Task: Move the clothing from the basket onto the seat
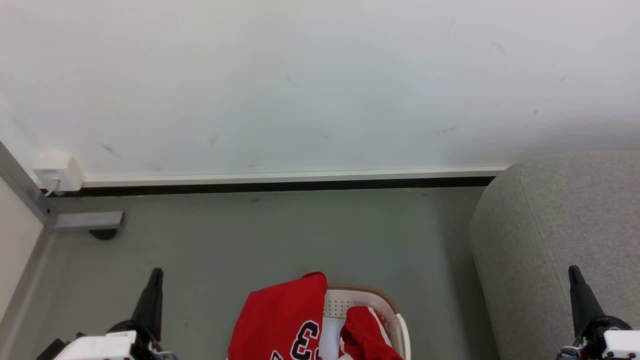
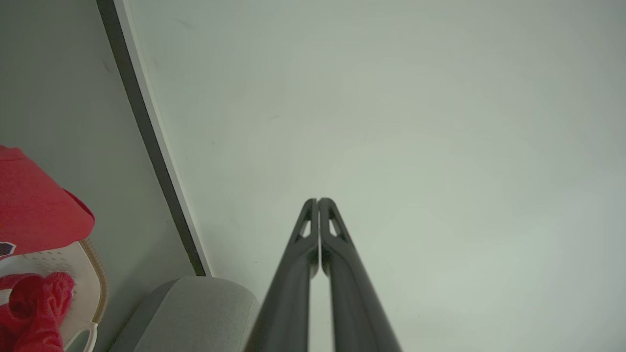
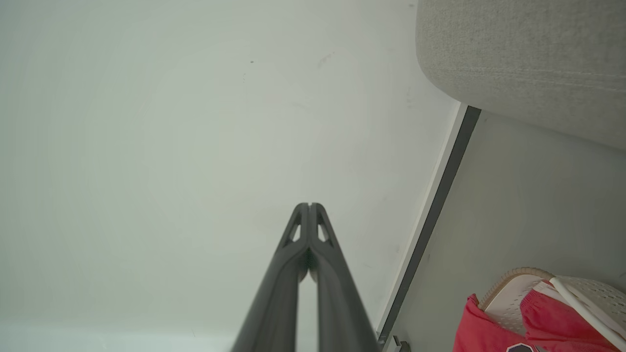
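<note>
A red jersey (image 1: 282, 320) with black, white-outlined numbers drapes over the left rim of the cream basket (image 1: 361, 297) at the bottom centre of the head view. A second red garment (image 1: 365, 335) with white trim lies bunched inside the basket. The grey seat (image 1: 555, 235) stands to the basket's right. My left gripper (image 1: 157, 272) is shut and empty, left of the basket. My right gripper (image 1: 573, 270) is shut and empty in front of the seat. Both wrist views show the fingertips together, the left gripper (image 2: 318, 200) and the right gripper (image 3: 309, 205) pointing at the wall.
A white wall with a dark skirting strip (image 1: 280, 186) runs behind the grey floor (image 1: 280, 235). A white socket box (image 1: 57, 171) and a grey metal frame (image 1: 75, 220) sit at the far left.
</note>
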